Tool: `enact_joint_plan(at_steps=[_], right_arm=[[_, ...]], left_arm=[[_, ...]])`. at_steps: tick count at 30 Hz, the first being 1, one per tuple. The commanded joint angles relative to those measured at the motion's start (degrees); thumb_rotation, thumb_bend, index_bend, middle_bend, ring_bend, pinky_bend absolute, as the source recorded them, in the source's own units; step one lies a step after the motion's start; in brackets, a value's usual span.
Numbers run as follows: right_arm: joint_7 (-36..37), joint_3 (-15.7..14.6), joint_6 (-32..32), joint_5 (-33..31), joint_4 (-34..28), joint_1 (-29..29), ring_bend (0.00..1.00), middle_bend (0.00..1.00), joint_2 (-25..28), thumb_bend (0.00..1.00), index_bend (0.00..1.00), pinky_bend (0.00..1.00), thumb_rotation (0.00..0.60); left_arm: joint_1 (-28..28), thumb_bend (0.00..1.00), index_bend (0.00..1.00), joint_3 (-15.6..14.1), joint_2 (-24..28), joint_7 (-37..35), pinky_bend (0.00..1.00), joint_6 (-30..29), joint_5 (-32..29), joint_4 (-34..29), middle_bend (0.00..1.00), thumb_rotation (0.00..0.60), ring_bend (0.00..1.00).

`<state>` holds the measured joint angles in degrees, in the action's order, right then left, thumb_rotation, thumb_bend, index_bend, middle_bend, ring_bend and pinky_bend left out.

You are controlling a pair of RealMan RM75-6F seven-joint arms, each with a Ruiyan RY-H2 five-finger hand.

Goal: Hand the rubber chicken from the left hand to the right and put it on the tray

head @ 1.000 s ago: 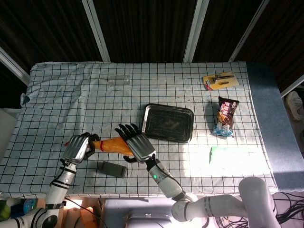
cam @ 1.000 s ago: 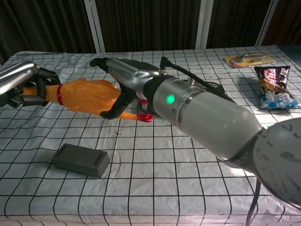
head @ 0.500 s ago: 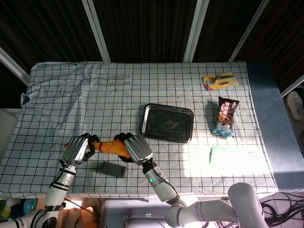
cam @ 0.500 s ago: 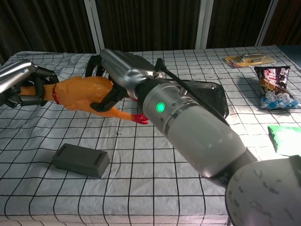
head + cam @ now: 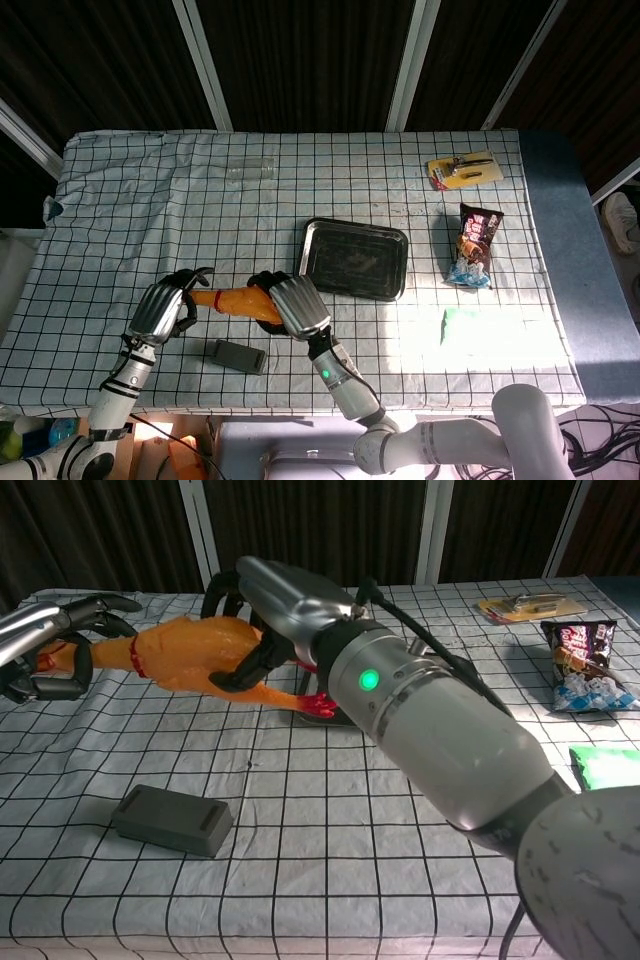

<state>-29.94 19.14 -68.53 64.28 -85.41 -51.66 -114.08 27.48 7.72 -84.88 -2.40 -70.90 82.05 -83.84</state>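
Observation:
The orange rubber chicken (image 5: pixel 232 300) (image 5: pixel 190 652) hangs above the table at the front left, head pointing left, red feet to the right. My right hand (image 5: pixel 292 306) (image 5: pixel 285 602) grips its body from above. My left hand (image 5: pixel 160 311) (image 5: pixel 42 645) is at the chicken's head end with its fingers spread apart around the neck, no longer clasping it. The dark metal tray (image 5: pixel 355 262) lies just behind and to the right of the right hand and holds nothing; in the chest view my right arm mostly hides it.
A grey block (image 5: pixel 240 356) (image 5: pixel 172 820) lies on the cloth below the chicken. Right of the tray are a snack bag (image 5: pixel 475 246) (image 5: pixel 580 665), a yellow pack (image 5: pixel 462 170) and a green packet (image 5: pixel 470 326). A clear glass (image 5: pixel 250 172) lies at the back.
My right hand has closed around the chicken's body and lifted it slightly to the right. My left hand's fingers have spread open off the neck.

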Motion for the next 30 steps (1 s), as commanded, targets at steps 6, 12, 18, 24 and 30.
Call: enact_joint_plan(at_steps=[6,12,18,24,30], right_arm=[[-3.2,-0.2,-2.3,-1.2,-3.6,2.6,0.72,0.91,3.8,0.49,1.00,0.85,0.600],[-2.5,0.3,-3.4,-2.3,-2.1,6.5,0.72,0.91,11.8,0.48,1.00,0.85,0.600],[3.4,-0.2,1.0,-4.1,6.1,8.3,0.72,0.91,14.9,0.48,1.00,0.84,0.600],[11.9,-2.9,2.3,-0.2,15.5,10.2,0.72,0.91,14.9,0.48,1.00,0.84,0.600],[19.2,-4.2,3.0,3.3,25.1,9.8,0.68,0.91,10.0,0.48,0.94,0.81,0.600]], left_arm=[[-0.8,0.22,0.00,-0.8,2.2,-5.3,0.00,-5.0,6.0,2.5,0.00,0.600,0.00],[-5.3,0.21,0.00,-3.0,6.3,-1.9,0.00,-10.2,6.8,4.5,0.00,0.600,0.00],[-7.6,0.22,0.00,-4.1,7.6,-4.7,0.00,-10.6,5.6,6.9,0.00,0.600,0.00],[-8.5,0.22,0.00,-4.3,7.7,-6.6,0.00,-10.2,5.0,8.8,0.00,0.600,0.00],[-8.1,0.24,0.00,-3.6,5.7,-4.5,0.00,-11.0,5.5,12.1,0.00,0.600,0.00]])
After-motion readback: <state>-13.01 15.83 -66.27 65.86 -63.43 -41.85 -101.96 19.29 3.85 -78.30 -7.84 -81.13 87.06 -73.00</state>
